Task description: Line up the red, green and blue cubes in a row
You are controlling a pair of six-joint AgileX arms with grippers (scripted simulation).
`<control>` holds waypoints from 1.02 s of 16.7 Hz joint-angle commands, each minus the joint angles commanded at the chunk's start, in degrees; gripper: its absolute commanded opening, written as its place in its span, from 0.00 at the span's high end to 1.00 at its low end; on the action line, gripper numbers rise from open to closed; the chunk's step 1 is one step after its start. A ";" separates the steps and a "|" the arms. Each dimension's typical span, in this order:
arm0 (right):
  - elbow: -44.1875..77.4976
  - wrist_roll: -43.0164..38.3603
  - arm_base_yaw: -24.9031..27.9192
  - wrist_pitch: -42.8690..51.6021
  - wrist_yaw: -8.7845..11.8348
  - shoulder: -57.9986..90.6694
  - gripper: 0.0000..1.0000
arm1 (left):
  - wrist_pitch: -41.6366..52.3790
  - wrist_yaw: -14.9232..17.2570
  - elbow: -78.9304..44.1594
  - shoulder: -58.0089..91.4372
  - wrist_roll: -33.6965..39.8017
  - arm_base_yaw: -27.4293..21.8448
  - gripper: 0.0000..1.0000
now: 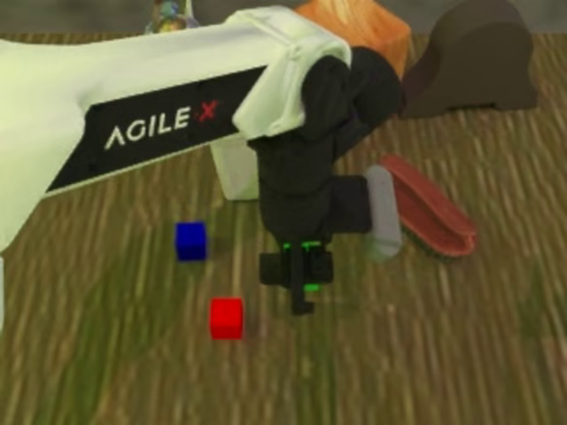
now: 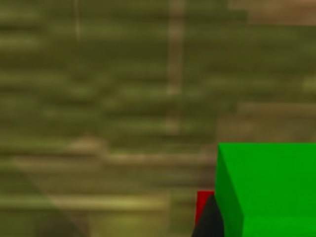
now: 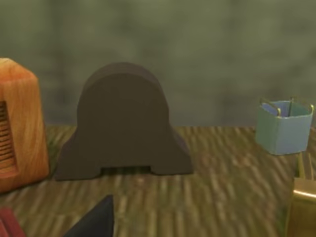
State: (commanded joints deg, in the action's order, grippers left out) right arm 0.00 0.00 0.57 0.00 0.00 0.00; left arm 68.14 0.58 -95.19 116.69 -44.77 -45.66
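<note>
A: We're looking down at the wooden table, and our left arm reaches right across it from the top view's left, the AgileX lettering plain on its side.

B: And the left gripper hangs near the middle of the table, pointing down. We see green slivers between the black fingers from above.

A: That's the green cube. The left wrist view has it in the lower right corner, big and bright, pressed against a dark finger. So we call it: the left gripper is clamped on the green cube.

B: Whether the cube touches the table, we cannot tell.

A: The red cube lies on the table just to the left of the gripper and a bit nearer the front edge. A strip of red peeks beside the finger in the left wrist view too.

B: The blue cube lies farther left and farther back, apart from the red one.

A: Behind the gripper we have a white bin, half hidden by the arm, an orange wooden box, a dark brown arch-shaped block and a red brush.

B: Our right gripper doesn't show from above; in its wrist view only a dark tip shows, so open or closed, we cannot tell.
</note>
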 joint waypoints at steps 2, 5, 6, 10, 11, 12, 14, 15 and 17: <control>0.00 0.00 0.00 0.00 0.00 0.00 0.00 | -0.02 -0.01 0.06 -0.07 0.03 -0.13 1.00; 0.00 0.00 0.00 0.00 0.00 0.00 0.00 | -0.14 0.05 0.02 0.23 -0.09 0.02 1.00; 0.00 0.00 0.00 0.00 0.00 0.00 0.00 | -0.94 0.06 0.61 0.44 -0.12 -0.05 1.00; 0.00 0.00 0.00 0.00 0.00 0.00 0.00 | -8.64 0.12 5.59 2.63 0.12 -0.22 1.00; 0.00 0.00 0.00 0.00 0.00 0.00 0.00 | -10.78 0.09 6.99 3.27 0.18 -0.26 1.00; 0.00 0.00 0.00 0.00 0.00 0.00 0.00 | -12.47 0.06 8.19 3.85 0.23 -0.31 1.00; 0.00 0.00 0.00 0.00 0.00 0.00 0.00 | -14.00 0.03 9.45 4.52 0.24 -0.40 1.00; 0.00 0.00 0.00 0.00 0.00 0.00 0.00 | -14.02 0.03 9.46 4.53 0.24 -0.41 1.00; 0.00 0.00 0.00 0.00 0.00 0.00 0.00 | -14.02 0.03 9.46 4.53 0.24 -0.41 1.00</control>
State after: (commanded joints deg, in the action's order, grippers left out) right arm 0.00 0.00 0.57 0.00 0.00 0.00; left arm 54.11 0.61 -85.72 121.21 -44.52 -46.07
